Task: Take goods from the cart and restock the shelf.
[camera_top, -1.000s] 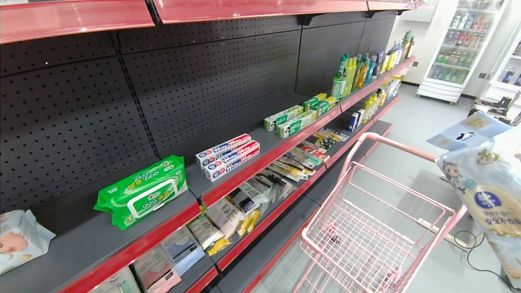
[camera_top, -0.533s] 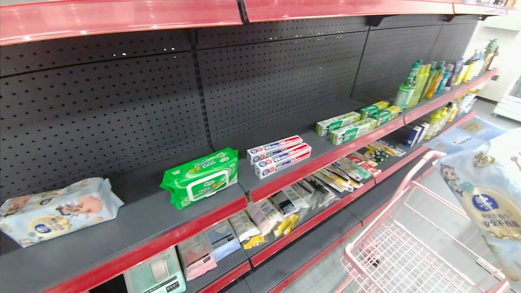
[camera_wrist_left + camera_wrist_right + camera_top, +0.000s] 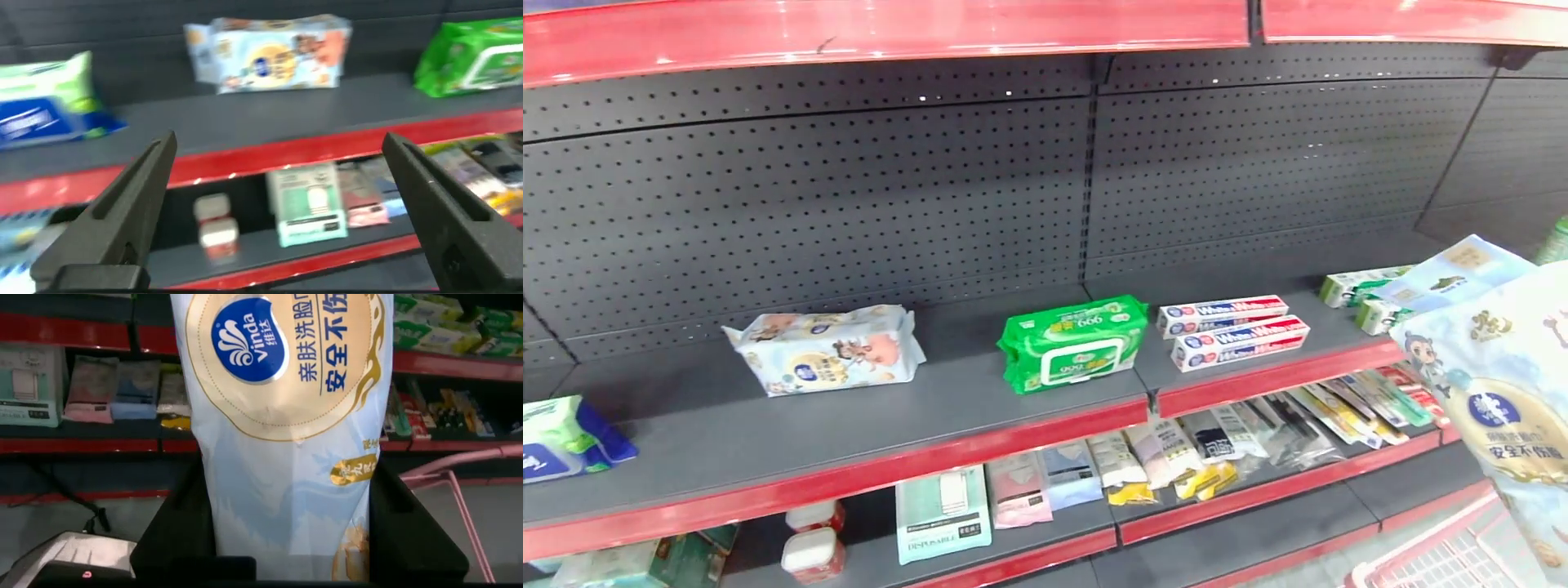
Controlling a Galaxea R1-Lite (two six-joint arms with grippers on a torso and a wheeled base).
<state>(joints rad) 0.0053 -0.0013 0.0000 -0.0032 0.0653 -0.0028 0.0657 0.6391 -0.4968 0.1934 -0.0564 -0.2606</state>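
Item: wipes pack, pale blue, long axis upright, print right way up
Location: before the shelf, near the pink cart
Right gripper: pinching the wipes pack's sides
Left gripper: spread wide, facing shelf

Pale-blue pack — cartoon print, gold oval, green pack, grey shelf edged red, pink cart

Place: a shop aisle (a self-service store, by its fittings).
Shelving: red-edged shelf tiers on black pegboard, ahead of the left end effector.
Stock: wipes packs, toothpaste boxes, sealed packets in rows.
Cart: pink wire cart near the right end effector.
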